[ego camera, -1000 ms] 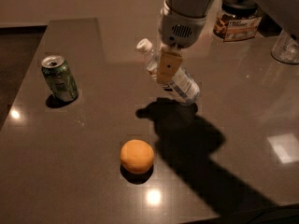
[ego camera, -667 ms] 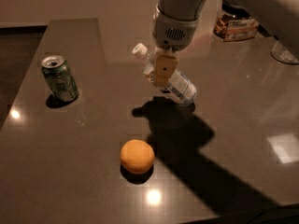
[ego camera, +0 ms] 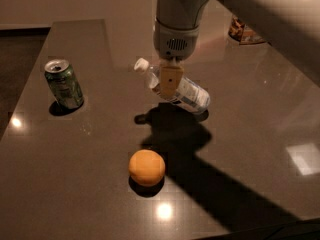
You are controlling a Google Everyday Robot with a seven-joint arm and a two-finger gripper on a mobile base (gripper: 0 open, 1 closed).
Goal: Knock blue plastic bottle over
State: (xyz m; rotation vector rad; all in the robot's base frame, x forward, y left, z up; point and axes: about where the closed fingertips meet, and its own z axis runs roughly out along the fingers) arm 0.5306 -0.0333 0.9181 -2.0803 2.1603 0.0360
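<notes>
Pale cream arm (ego camera: 265, 19) — broad, smooth-shelled, grey round wrist housing (ego camera: 175, 14) with a small dotted vent grille (ego camera: 176, 44), tan block-shaped pincer (ego camera: 170, 81) beneath — over the middle of the table (ego camera: 75, 174), nearer its far edge

A dark, glossy brown table (ego camera: 75, 184) carries three things. A green soda can (ego camera: 64, 84) stands upright at the left. An orange (ego camera: 147, 167) sits near the front, well apart from the can. At the centre a blue plastic bottle (ego camera: 187, 95) is held tilted, white cap raised, in the gripper (ego camera: 170, 81). A jar (ego camera: 242, 31) stands far back right.
</notes>
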